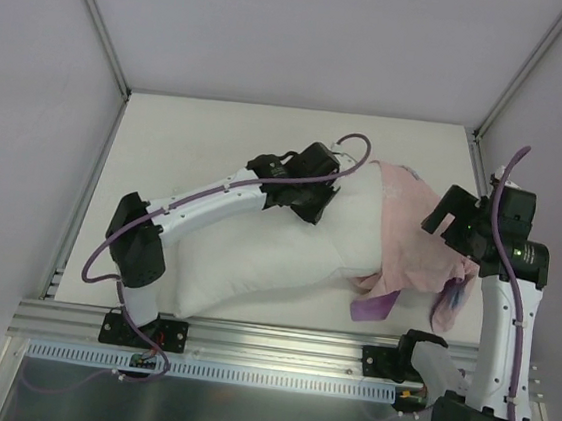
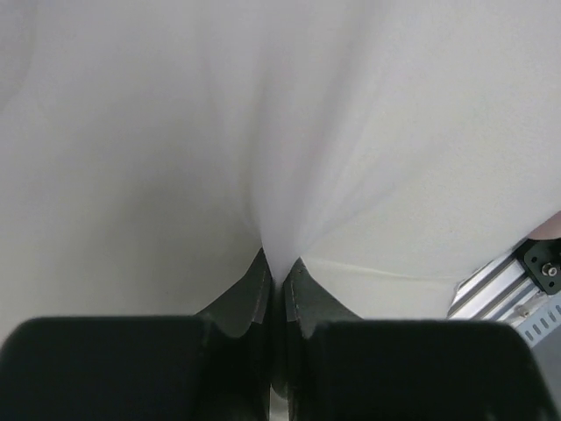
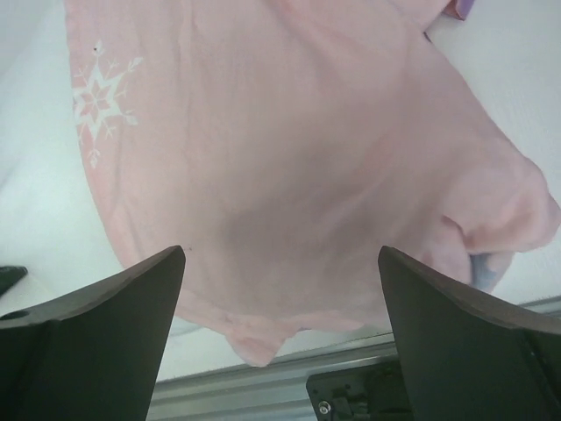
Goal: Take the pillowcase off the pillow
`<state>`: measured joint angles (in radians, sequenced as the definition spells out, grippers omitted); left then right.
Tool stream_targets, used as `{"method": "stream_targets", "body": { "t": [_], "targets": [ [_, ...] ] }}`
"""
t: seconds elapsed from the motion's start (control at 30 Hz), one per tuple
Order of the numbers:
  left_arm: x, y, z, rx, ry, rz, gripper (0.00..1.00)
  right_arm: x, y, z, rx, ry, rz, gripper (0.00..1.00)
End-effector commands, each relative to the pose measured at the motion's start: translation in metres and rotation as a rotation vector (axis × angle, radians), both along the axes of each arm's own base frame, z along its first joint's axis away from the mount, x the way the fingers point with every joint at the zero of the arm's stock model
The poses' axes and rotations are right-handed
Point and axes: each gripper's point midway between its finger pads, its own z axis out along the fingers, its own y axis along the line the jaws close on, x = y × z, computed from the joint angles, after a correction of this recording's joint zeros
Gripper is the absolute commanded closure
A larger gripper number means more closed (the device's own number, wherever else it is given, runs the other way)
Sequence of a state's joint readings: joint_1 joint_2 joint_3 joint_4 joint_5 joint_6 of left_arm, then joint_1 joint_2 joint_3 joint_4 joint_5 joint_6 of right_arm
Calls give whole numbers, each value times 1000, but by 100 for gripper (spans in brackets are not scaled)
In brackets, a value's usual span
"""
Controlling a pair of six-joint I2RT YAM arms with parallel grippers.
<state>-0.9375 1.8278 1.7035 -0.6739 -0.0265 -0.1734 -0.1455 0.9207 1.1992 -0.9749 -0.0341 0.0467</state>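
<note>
The white pillow (image 1: 256,253) lies across the table, its right end still inside the pillowcase (image 1: 414,235), which shows its pale pink reverse with a purple edge (image 1: 374,306) at the front. My left gripper (image 1: 314,206) is shut on a pinch of the pillow's white fabric (image 2: 279,202) near the pillowcase's opening. My right gripper (image 1: 450,228) is open and hovers over the pillowcase's right side; in the right wrist view the pink fabric (image 3: 289,175) with a white snowflake (image 3: 101,96) fills the space between its fingers (image 3: 114,298), untouched.
The aluminium rail (image 1: 277,346) runs along the table's near edge, with both arm bases on it. Frame posts (image 1: 100,21) stand at the back corners. A bunched blue-purple fold of fabric (image 1: 453,294) lies beside the right arm.
</note>
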Motion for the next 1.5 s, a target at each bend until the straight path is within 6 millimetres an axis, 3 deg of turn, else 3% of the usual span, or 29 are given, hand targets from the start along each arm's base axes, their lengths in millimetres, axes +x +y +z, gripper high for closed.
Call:
{"method": "stream_targets", "body": {
  "t": [0.0, 0.17, 0.23, 0.47, 0.5, 0.6, 0.67, 0.7, 0.77, 0.8, 0.9, 1.07, 1.23, 1.27, 1.37, 1.47],
  "targets": [
    [1, 57, 1, -15, 90, 114, 100, 7, 42, 16, 33, -32, 203, 4],
    [-10, 62, 16, -96, 108, 112, 100, 24, 85, 18, -9, -42, 305, 3],
    [-17, 55, 21, -142, 126, 79, 100, 30, 106, 6, -13, -7, 363, 2],
    [-22, 51, 30, -201, 142, 58, 100, 44, 149, -30, -55, 90, 466, 2],
    [-22, 51, 31, -203, 143, 57, 100, 46, 148, -35, -63, 103, 450, 1],
    [-21, 55, 33, -211, 141, 70, 100, 47, 133, -49, -118, 134, 386, 29],
    [-20, 62, 35, -225, 144, 81, 100, 45, 120, -55, -136, 141, 343, 41],
    [-19, 65, 37, -235, 144, 86, 100, 45, 109, -50, -125, 123, 305, 54],
    [-14, 77, 40, -260, 142, 113, 100, 41, 95, -54, -112, 129, 267, 68],
    [-12, 82, 41, -268, 144, 130, 100, 42, 81, -50, -103, 115, 221, 81],
    [-3, 106, 44, -299, 139, 193, 100, 36, 61, -57, -76, 130, 167, 99],
    [15, 139, 57, -343, 104, 306, 100, 30, 42, -60, -63, 122, 96, 99],
    [32, 165, 113, -469, 14, 389, 100, 29, 22, -47, -65, 75, 4, 99],
    [39, 177, 132, -507, -25, 418, 100, 29, 15, -45, -63, 66, -24, 99],
    [42, 187, 171, -608, -61, 420, 100, 27, 6, -43, -59, 61, -58, 99],
    [48, 203, 195, -673, -82, 446, 100, 23, -2, -48, -60, 78, -87, 99]
  ]
}}
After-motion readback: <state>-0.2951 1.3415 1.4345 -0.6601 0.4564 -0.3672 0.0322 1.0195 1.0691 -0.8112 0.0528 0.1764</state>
